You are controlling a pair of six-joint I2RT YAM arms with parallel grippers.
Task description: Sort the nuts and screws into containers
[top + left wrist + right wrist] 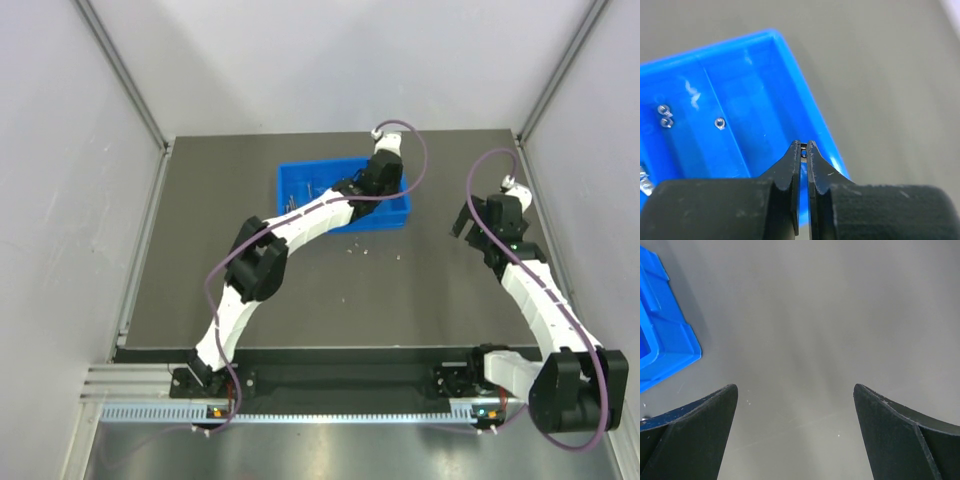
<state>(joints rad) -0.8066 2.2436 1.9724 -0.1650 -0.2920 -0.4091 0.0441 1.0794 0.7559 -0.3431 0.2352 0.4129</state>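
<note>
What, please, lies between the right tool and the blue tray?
Only bare dark table separates the right tool from the blue tray; the top view shows this, and the right wrist view agrees.

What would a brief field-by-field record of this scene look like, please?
tray: shallow bright blue plastic tray with dividers, far centre of the dark grey table
left jaws: over the tray, closed on a tiny silvery metal piece, probably a nut
right jaws: wide open, empty, over the table right of tray
in tray: three small round silvery nuts
loose: silvery specks before tray
</note>
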